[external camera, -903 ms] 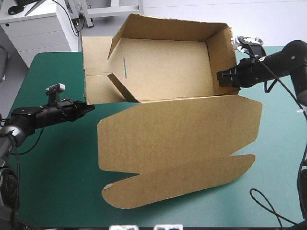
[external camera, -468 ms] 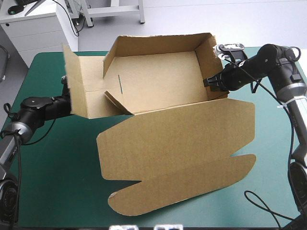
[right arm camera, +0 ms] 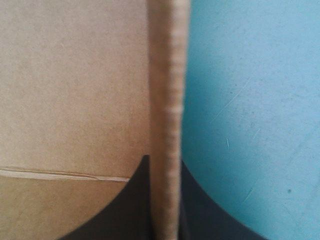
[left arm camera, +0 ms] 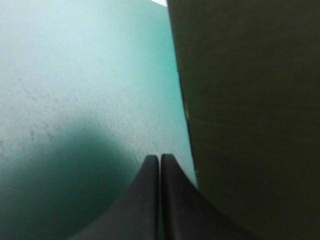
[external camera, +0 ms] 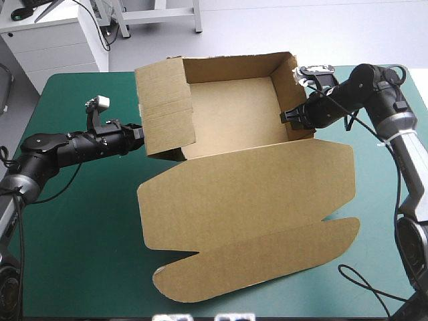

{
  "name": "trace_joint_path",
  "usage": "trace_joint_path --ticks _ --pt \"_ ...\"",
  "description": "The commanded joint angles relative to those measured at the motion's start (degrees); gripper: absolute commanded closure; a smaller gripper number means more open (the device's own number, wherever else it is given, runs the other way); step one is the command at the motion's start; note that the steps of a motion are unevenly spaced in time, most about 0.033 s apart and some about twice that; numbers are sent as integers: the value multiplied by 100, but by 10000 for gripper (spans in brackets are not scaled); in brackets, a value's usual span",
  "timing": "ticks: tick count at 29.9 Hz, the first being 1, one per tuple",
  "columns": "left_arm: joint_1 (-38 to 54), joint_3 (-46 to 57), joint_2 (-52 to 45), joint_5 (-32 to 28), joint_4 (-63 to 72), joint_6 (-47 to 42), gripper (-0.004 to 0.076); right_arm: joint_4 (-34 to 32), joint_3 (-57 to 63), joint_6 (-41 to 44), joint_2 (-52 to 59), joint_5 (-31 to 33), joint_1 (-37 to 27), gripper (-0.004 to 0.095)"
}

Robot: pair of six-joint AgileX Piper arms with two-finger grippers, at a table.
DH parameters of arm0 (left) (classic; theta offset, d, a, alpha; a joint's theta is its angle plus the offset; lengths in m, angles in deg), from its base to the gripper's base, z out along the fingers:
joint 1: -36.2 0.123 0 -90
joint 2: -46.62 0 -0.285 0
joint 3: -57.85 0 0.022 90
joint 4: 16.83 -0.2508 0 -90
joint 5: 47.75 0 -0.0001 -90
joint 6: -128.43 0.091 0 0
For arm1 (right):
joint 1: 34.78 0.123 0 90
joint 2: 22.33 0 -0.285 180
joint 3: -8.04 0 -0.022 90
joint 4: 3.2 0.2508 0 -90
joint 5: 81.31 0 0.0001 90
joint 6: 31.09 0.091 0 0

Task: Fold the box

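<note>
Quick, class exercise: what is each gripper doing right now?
Left gripper: closed, empty, beside the box.
Right gripper: closed on the box's right wall.

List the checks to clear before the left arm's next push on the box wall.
1. Right gripper shut on the box: ok, board edge between its fingers.
2. Left gripper shut for pushing: ok, fingers meet.
3. Left gripper touching the left wall: cannot tell; the wall stands right beside it.
4. Left wall raised: ok, leaning inward.
5. Lid raised off the teal-green cover: ok.
</note>
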Motion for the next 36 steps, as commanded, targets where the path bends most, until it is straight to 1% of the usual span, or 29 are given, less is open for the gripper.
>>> trace_joint_path --ticks 1,4,9,12,15,17,19,21,23,24,25,26,36 --pt "-47 -187 -412 155 648 -61 731 111 -183 16 249 -293 -4 921" --pt "-47 -266 -512 155 783 -77 731 96 -183 16 249 -303 -4 921" --pt "-47 -541 -522 316 783 -319 731 83 -183 3 249 -328 -4 921" --pt "-47 -656 -522 531 783 -319 731 83 -183 -4 249 -328 -4 921" --pt "-47 -678 -522 558 783 -319 713 71 -183 -4 249 -328 -4 921" --pt "-47 -678 -522 568 783 -319 645 71 -183 -4 249 -328 -4 921" --pt "-47 -678 -522 624 783 -201 540 62 -183 -4 249 -328 -4 921" --pt "-47 -678 -522 649 783 -313 400 62 -183 -4 249 -328 -4 921" --pt "-47 -678 -522 764 783 -463 287 33 -183 -4 249 -328 -4 921" --pt "-47 -678 -522 807 783 -612 244 -8 -183 -4 249 -317 -4 921" --pt "-47 -678 -522 819 783 -725 218 -46 -183 -4 249 -317 -4 921" --pt "-47 -678 -522 819 783 -802 209 -75 -183 -4 249 -305 -4 921" --pt "-47 -678 -522 894 783 -802 211 -190 -183 9 249 -285 -4 921"
